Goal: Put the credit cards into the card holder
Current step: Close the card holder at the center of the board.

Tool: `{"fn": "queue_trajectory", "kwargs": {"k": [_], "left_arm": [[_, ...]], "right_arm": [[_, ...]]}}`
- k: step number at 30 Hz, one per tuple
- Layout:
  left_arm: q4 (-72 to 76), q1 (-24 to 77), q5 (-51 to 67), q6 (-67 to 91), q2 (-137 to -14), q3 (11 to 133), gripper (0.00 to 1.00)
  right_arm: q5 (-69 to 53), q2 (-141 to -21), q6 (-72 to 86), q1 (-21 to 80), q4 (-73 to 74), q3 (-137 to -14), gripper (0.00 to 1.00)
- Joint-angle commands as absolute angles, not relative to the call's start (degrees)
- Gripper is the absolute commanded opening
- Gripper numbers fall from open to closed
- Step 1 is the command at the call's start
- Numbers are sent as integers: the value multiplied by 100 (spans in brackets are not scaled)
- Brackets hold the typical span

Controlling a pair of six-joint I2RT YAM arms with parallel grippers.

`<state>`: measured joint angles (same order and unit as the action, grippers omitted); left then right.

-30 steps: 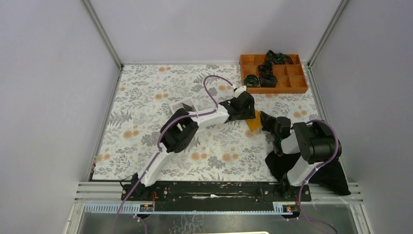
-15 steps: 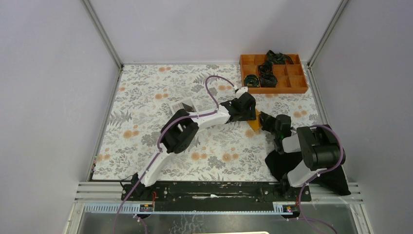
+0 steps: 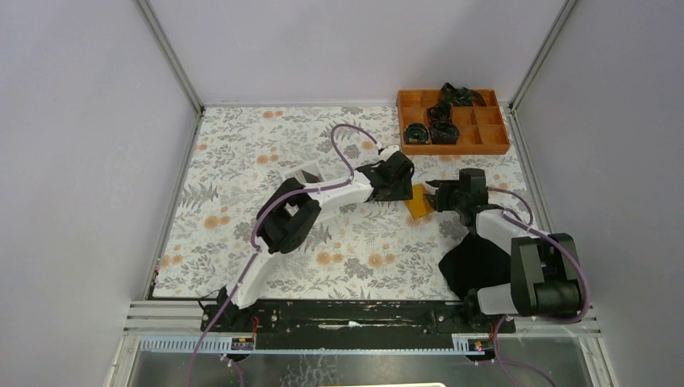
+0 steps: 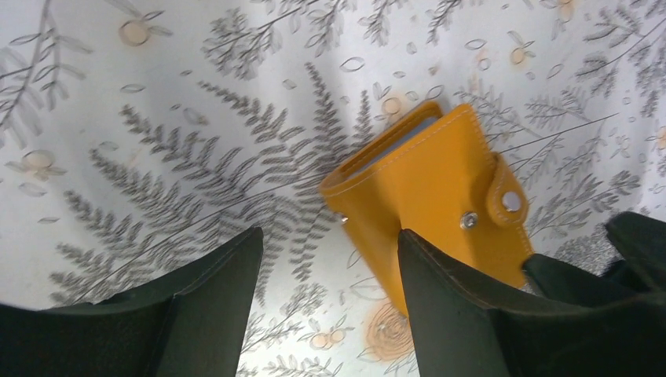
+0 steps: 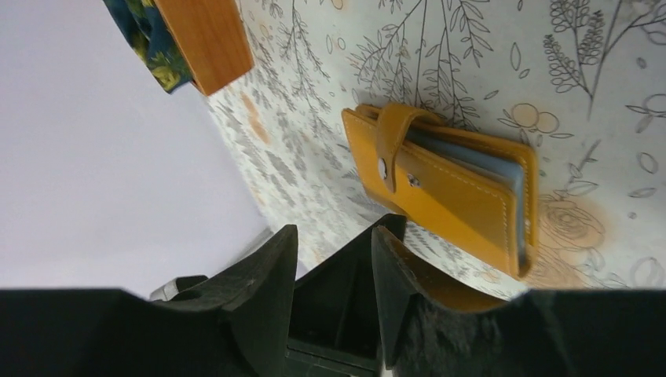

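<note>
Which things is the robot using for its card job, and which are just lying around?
For the job: wallet, pale cards tucked in it, left pincer and right pincer, both open.

Just lying about: orange tray with dark bundles, black cloth, white box.

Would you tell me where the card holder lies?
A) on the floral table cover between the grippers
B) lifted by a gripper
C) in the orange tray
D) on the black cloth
A: the card holder lies on the floral table cover, between left gripper and right gripper.
</note>
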<state>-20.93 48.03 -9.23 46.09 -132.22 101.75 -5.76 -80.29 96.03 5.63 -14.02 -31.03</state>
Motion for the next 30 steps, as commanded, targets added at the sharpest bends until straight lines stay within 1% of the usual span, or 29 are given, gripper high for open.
{"fn": "queue_trajectory", "kwargs": {"k": [1, 5, 10, 15, 19, 22, 25, 27, 29, 30], "left_arm": [[-3292, 4686, -1073, 4515, -13359, 9481, 73], [-3156, 4685, -1050, 4526, -13168, 9313, 73], [-2667, 4685, -765, 4477, -12830, 8916, 72], [-2234, 4687, -584, 4465, -12498, 8443, 73], [-2097, 4692, -581, 4491, -12298, 8207, 73], [-2057, 4700, -568, 4498, -12235, 8102, 72], [-2013, 4747, -536, 4500, -12217, 8019, 72], [-1948, 4787, -549, 4516, -12174, 7936, 72], [-1892, 4820, -532, 4518, -12176, 7902, 72], [-1890, 4838, -537, 4510, -12190, 7895, 72]], "right_arm": [[-702, -7674, 8508, 566, -97, -3431, 47], [-682, -7427, 7826, 579, 386, -3659, 47], [-396, -7443, 6559, 682, 1365, -4516, 47], [207, -7620, 5354, 753, 2334, -5488, 47], [806, -7770, 4741, 762, 2797, -5870, 45], [1186, -7962, 4529, 765, 2953, -5980, 35], [1313, -8190, 4371, 760, 2908, -6004, 24], [1323, -8364, 4298, 764, 2872, -6028, 22], [1254, -8589, 4221, 764, 2875, -6103, 15], [1181, -8708, 4199, 763, 2876, -6133, 14]]}}
